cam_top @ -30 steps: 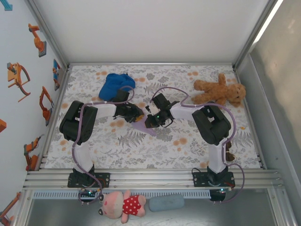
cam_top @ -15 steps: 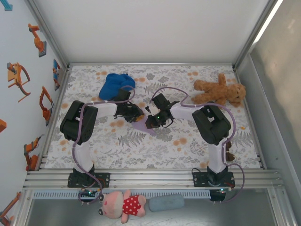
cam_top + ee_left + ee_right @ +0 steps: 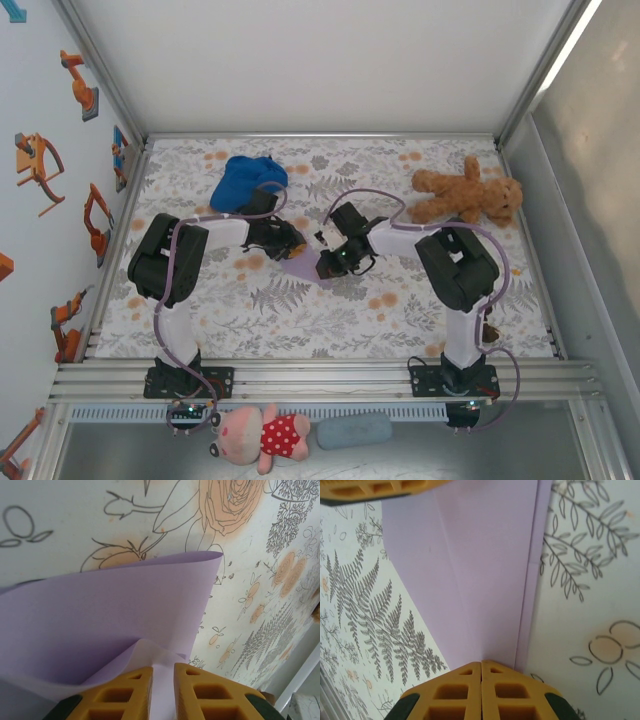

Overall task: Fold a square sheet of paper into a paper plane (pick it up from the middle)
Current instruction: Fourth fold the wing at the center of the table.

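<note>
Enclosure, seen from above. Back wall (image 3: 320, 60), top of frame: plain white, matt, evenly lit. Left wall (image 3: 35, 215): pale, carrying orange robot-arm stickers (image 3: 78, 85) from the upper left down to the lower left corner. Aluminium uprights (image 3: 100, 65) run diagonally in from the top corners to the far table edge. Right side: grey panel (image 3: 600, 220); a bright strip of light (image 3: 572, 42) at upper right, beside the upright. Table cover (image 3: 400, 320), centre: white cloth printed with grey ferns and orange flowers, lying flat. Near edge: slotted aluminium rails (image 3: 320, 378) across the frame, with a grey surface (image 3: 540, 450) below them along the bottom.
</note>
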Robot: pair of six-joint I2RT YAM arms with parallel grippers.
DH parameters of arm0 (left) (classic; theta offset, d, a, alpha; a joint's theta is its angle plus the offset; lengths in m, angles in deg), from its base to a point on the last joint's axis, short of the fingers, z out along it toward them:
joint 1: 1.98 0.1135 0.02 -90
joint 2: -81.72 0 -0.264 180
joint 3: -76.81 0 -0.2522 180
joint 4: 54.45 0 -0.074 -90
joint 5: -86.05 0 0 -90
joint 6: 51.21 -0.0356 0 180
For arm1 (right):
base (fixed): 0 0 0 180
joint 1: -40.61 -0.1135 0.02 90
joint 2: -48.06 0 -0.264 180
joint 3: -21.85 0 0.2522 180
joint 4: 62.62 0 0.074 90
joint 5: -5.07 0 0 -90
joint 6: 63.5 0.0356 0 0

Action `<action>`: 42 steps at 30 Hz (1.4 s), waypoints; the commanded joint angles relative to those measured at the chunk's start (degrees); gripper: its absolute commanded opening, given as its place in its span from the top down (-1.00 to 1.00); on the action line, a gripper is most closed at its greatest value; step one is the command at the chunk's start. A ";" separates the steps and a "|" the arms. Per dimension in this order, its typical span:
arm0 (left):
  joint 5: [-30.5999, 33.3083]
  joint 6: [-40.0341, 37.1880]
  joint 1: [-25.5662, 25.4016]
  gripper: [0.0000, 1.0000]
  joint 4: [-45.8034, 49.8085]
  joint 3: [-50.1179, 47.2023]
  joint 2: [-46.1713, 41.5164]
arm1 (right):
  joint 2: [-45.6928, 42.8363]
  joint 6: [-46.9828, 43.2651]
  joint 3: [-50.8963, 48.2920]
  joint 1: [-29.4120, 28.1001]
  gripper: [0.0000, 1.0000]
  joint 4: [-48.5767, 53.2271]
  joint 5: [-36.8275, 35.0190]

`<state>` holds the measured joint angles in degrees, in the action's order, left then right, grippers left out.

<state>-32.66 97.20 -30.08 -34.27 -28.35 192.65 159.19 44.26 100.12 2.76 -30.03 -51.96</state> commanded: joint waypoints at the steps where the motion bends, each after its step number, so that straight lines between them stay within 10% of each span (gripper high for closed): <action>1: 10.08 0.68 1.03 0.57 11.25 -2.75 4.43 | -1.75 -1.37 -2.59 0.47 0.87 7.03 -0.81; 42: 7.68 0.43 0.26 0.58 10.32 -1.24 2.37 | -3.74 4.04 -0.77 0.23 0.92 -1.25 -0.36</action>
<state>-32.33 97.20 -30.08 -33.46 -27.93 192.59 153.26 47.69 97.82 3.60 -30.89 -53.18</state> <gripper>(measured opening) 0.211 0.050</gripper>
